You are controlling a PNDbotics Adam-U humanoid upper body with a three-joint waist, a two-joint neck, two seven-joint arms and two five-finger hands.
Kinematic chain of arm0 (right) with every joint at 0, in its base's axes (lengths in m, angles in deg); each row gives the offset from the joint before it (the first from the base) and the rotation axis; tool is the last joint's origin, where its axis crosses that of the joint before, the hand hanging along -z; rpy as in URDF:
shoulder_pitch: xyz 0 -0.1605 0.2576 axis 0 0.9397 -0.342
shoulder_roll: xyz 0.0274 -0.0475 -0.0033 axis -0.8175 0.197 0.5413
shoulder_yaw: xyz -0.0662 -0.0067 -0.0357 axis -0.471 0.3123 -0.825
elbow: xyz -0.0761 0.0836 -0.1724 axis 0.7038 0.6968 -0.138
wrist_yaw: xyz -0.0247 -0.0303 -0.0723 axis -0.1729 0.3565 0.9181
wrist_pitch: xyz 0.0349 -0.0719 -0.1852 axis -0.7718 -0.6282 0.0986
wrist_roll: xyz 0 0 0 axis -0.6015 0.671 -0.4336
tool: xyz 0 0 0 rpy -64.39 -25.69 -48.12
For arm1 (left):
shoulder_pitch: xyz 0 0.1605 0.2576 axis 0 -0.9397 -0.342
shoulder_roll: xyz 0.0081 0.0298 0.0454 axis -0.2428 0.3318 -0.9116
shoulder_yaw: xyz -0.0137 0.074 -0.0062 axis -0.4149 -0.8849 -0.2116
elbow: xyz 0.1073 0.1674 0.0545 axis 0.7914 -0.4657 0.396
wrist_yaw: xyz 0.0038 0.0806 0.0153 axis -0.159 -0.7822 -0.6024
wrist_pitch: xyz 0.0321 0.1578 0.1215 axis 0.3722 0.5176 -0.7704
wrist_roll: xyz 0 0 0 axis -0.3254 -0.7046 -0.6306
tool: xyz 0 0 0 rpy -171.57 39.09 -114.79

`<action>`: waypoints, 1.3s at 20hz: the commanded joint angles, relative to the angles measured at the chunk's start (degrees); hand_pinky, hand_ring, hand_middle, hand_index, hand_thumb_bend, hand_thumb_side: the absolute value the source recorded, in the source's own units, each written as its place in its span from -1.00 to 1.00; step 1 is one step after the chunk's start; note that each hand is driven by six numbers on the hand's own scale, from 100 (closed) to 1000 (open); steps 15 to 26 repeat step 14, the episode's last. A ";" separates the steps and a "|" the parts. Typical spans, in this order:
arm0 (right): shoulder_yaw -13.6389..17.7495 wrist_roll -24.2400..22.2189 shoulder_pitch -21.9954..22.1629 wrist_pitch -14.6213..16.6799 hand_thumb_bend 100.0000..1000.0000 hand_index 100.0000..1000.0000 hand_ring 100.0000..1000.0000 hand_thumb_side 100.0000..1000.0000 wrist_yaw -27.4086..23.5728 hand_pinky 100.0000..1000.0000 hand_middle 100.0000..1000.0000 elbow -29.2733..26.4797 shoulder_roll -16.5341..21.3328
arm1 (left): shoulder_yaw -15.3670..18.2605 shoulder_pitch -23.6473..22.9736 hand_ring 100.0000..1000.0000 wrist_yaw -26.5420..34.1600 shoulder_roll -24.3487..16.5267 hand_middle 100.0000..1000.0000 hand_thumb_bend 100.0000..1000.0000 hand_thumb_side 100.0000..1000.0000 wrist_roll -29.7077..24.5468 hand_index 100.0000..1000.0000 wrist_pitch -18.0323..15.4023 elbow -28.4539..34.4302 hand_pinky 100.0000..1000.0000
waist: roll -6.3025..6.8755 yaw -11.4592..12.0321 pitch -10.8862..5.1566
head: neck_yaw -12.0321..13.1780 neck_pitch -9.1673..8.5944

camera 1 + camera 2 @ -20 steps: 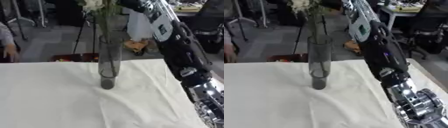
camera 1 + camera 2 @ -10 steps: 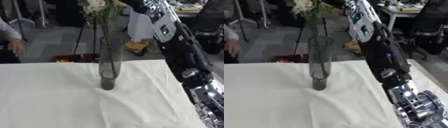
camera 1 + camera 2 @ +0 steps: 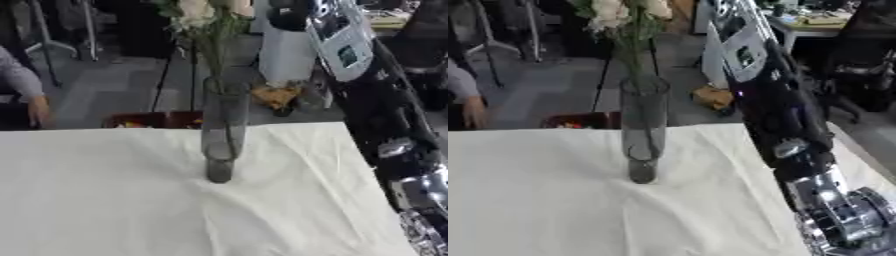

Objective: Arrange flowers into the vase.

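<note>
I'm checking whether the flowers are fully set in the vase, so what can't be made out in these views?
- Right hand: cut off by the top edge in both views; only the right arm shows.
- Left hand: in neither view.
- Flowers: the blooms run off the top edge.
- Stem ends: blurred inside the vase, so their depth is unclear.

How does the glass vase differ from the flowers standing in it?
The vase is clear, grey and smooth-sided; the flowers are pale cream blooms with green leaves. The vase stands on the white tablecloth; the flowers rise above its rim, their stems running down inside. Both stand roughly upright.
</note>
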 commanded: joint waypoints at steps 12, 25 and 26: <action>1.33 15.26 16.83 7.98 -0.63 0.92 0.66 1.00 -9.36 0.55 0.61 -32.93 6.39 | -0.34 1.38 0.83 0.05 0.92 0.86 -1.00 1.00 -0.45 0.98 -0.68 1.10 0.57 | 1.43 -0.57 -3.72 | 1.84 5.60; 1.85 16.80 20.04 9.73 -0.72 0.94 0.70 1.00 -8.97 0.59 0.66 -37.72 6.37 | -0.42 1.59 0.83 0.08 1.23 0.86 -1.00 1.00 -0.50 0.98 -1.00 1.10 0.57 | 1.69 -0.59 -3.90 | 1.90 6.17; 1.85 16.80 20.04 9.73 -0.72 0.94 0.70 1.00 -8.97 0.59 0.66 -37.72 6.37 | -0.42 1.59 0.83 0.08 1.23 0.86 -1.00 1.00 -0.50 0.98 -1.00 1.10 0.57 | 1.69 -0.59 -3.90 | 1.90 6.17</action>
